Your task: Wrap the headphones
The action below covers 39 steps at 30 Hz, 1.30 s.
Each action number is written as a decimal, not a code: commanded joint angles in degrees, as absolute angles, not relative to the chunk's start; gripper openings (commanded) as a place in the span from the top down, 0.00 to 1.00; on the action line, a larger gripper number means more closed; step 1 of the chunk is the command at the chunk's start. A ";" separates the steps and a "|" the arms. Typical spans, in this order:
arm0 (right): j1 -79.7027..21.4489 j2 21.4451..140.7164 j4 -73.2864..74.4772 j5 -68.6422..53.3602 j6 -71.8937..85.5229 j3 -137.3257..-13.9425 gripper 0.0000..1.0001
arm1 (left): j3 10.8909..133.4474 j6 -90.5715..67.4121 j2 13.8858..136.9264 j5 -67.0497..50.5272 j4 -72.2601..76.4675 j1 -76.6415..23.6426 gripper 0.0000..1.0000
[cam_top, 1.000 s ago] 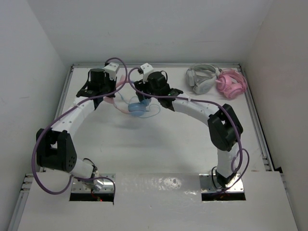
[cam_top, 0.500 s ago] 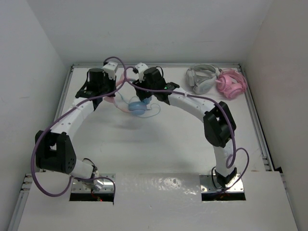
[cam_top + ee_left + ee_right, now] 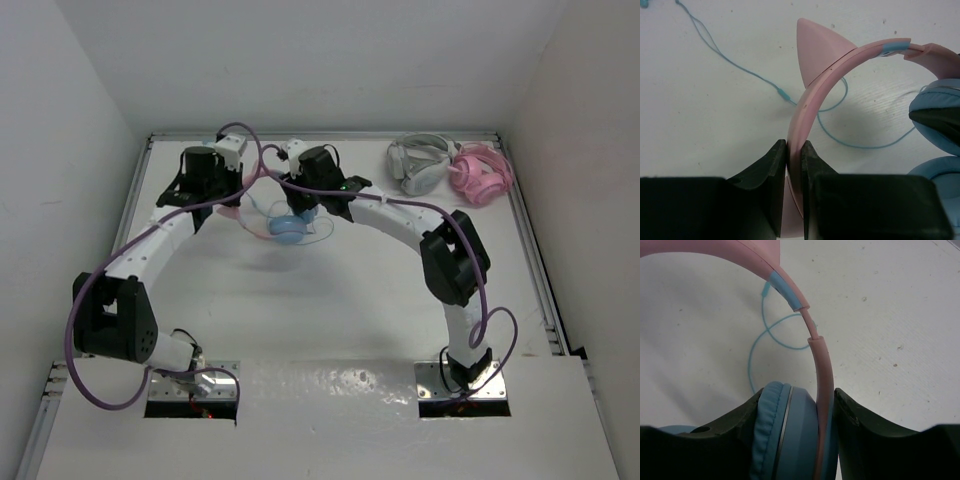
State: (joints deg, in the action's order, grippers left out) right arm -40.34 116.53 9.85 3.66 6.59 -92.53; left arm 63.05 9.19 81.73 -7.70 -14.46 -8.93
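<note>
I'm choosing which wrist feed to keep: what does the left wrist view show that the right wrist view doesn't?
Only left wrist: the left tool shut on the pink headband, with a full pointed ear above it. Only right wrist: the right tool clasping a blue ear cup from both sides. Both: the headband with its blue slider, an ear cup, the loose blue cable and the white table.

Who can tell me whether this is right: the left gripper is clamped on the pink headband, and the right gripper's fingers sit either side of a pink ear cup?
Not quite. The ear cup between the fingers of the right gripper is light blue, not pink, as the right wrist view shows. The left gripper is indeed clamped on the pink headband.
</note>
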 commanded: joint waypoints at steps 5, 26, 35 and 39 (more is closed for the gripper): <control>-40.69 112.59 4.31 3.96 4.22 -88.33 1.00 | 61.70 14.67 81.73 -10.81 -10.02 -9.67 0.90; -40.96 111.27 3.25 -4.57 -2.63 -86.31 1.00 | 61.35 22.24 89.03 -13.35 -8.87 -11.43 0.51; -41.13 111.89 4.13 -2.37 -4.92 -88.68 1.00 | 60.91 23.20 86.31 -16.45 -12.57 -11.78 0.50; -41.13 109.52 0.45 -5.62 -4.49 -86.05 1.00 | 60.29 22.50 87.45 -11.61 -11.51 -11.95 0.56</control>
